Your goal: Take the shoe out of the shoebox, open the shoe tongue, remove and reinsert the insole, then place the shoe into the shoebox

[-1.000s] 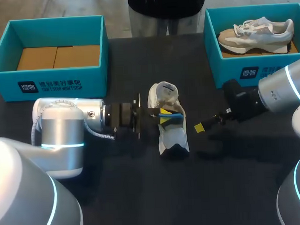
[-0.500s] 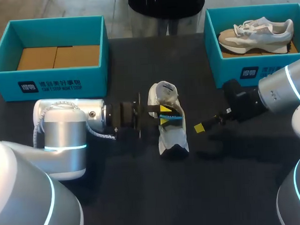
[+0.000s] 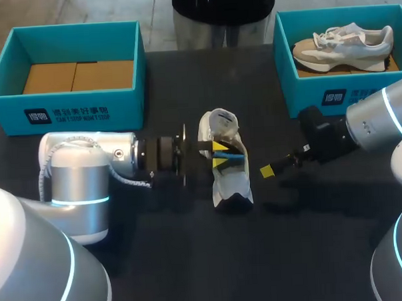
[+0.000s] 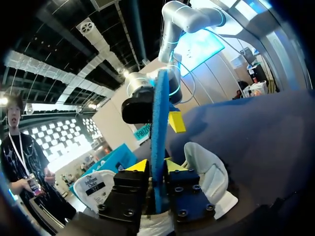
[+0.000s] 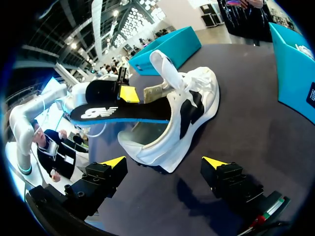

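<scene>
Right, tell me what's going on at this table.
The left tool grips the insole, one end at the opening of the white shoe lying on the table between the arms. The right tool is open beside the shoe, holding nothing. A second shoe sits in the right-hand shoebox.

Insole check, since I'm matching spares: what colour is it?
The insole is black with a blue edge, clearest in the right wrist view.
</scene>
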`<move>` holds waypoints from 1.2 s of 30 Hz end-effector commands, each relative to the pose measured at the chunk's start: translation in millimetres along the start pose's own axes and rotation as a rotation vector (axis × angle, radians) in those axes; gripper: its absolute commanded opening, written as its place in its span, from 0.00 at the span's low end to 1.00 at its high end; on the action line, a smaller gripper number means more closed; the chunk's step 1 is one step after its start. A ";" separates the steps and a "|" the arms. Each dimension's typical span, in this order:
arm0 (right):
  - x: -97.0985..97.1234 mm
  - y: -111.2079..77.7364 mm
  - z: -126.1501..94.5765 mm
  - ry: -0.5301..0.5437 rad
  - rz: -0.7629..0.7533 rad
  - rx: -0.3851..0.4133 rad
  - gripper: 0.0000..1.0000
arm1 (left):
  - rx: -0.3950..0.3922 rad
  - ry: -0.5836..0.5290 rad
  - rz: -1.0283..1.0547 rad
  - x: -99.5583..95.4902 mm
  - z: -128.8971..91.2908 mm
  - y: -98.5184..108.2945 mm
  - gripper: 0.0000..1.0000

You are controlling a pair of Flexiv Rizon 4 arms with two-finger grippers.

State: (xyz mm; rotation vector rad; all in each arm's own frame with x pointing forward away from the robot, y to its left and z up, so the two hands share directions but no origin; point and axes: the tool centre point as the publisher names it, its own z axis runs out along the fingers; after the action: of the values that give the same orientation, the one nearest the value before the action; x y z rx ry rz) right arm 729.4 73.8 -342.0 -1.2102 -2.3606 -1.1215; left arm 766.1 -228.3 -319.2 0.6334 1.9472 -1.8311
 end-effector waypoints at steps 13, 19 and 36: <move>0.5 -0.3 0.1 -0.001 -0.001 0.000 1.00 | -0.040 0.028 0.014 3.5 10.7 20.5 0.00; 0.5 -0.3 0.1 -0.001 -0.001 0.000 1.00 | -0.091 0.048 0.065 3.2 12.0 28.9 0.00; 0.5 -0.3 0.1 -0.001 -0.001 0.000 1.00 | -0.092 0.046 0.091 -1.7 10.6 24.6 0.06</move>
State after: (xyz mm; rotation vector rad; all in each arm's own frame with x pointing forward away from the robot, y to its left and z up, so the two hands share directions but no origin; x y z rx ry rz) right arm 729.4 73.8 -342.0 -1.2101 -2.3606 -1.1216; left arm 780.3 -237.3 -340.7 0.7251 1.9877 -1.6718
